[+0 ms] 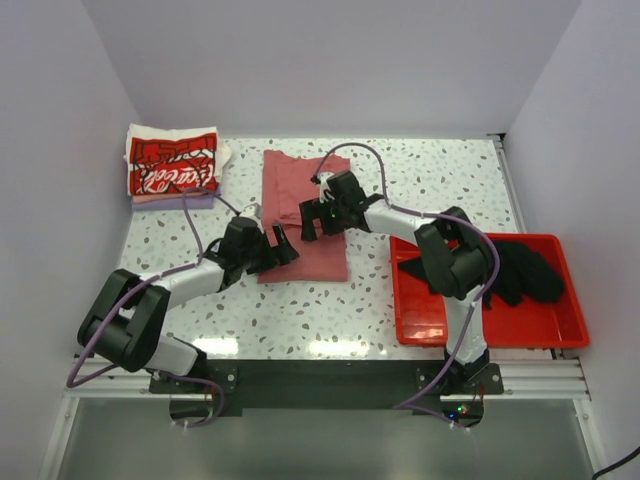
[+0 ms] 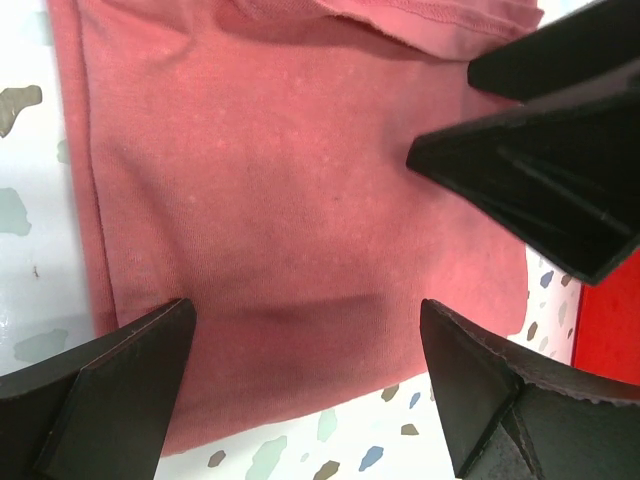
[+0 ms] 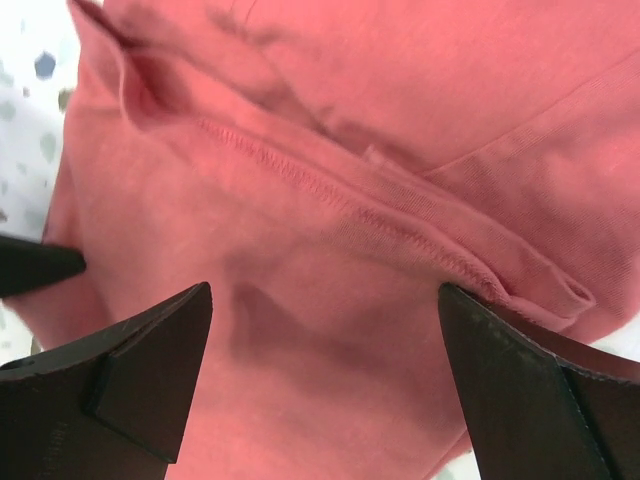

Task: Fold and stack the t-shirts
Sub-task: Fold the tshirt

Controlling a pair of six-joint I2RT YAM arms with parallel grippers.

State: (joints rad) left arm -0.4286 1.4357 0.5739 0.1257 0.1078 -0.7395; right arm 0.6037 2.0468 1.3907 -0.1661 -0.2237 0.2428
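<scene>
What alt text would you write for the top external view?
The left gripper and the right gripper, both open, hover over a partly folded dusty-red t-shirt in the middle of a speckled table. A stack of folded shirts lies far left; a black shirt lies in a red bin at the right.

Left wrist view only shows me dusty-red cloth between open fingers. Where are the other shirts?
Observer: A folded stack, Coca-Cola print on top, sits at the far left corner of the table.
Operator: And the black one?
Observer: The black shirt lies crumpled in the red bin, to the right of the arms.
Operator: What about the right gripper?
Observer: The right gripper hangs open over the dusty-red shirt, facing the left gripper.
</scene>
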